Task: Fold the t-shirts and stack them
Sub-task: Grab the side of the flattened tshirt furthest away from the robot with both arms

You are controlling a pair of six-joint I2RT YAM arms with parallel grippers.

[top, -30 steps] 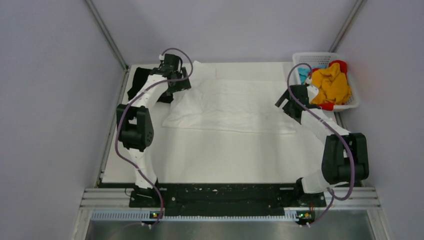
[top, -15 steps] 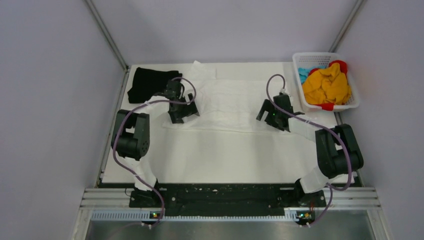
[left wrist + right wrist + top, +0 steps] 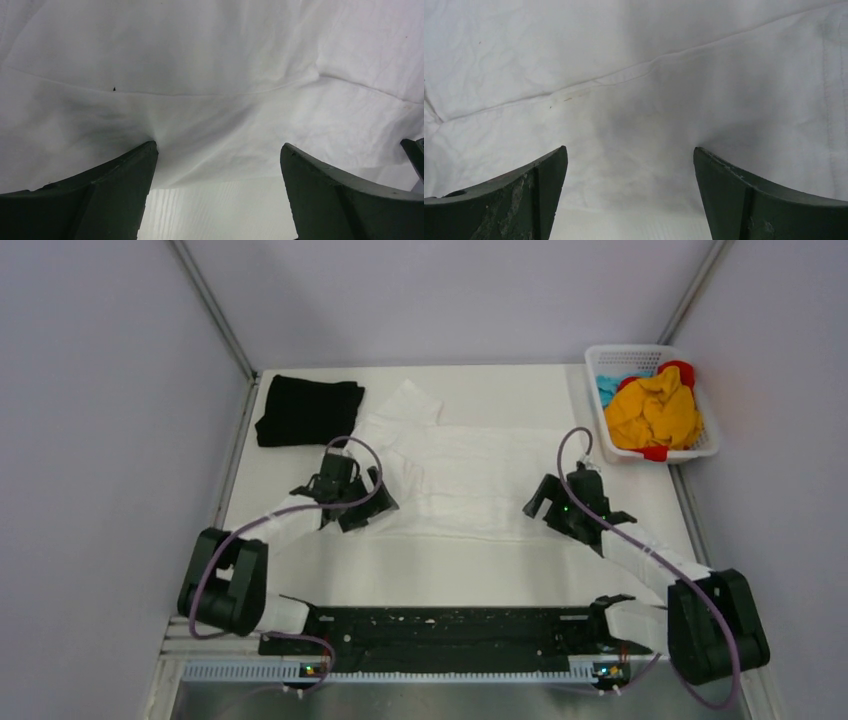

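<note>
The white t-shirt (image 3: 465, 475) lies spread across the middle of the table, one sleeve pointing to the far left. The black t-shirt (image 3: 307, 410) lies folded at the far left corner. My left gripper (image 3: 362, 505) is open at the white shirt's near left edge; in the left wrist view (image 3: 217, 150) its fingers straddle the cloth's edge (image 3: 200, 100). My right gripper (image 3: 552, 502) is open at the shirt's near right edge; in the right wrist view (image 3: 630, 152) the white cloth (image 3: 634, 100) fills the space between its fingers.
A white lattice basket (image 3: 705, 445) with yellow, red and blue cloths stands at the far right. A metal rail runs along the table's left side (image 3: 232, 470). Bare white tabletop (image 3: 440, 570) lies between the shirt and the arm bases.
Both arms have moved from the far side of the table toward the near edge of the white shirt. The white shirt now lies flatter and nearer. The black shirt is uncovered.
</note>
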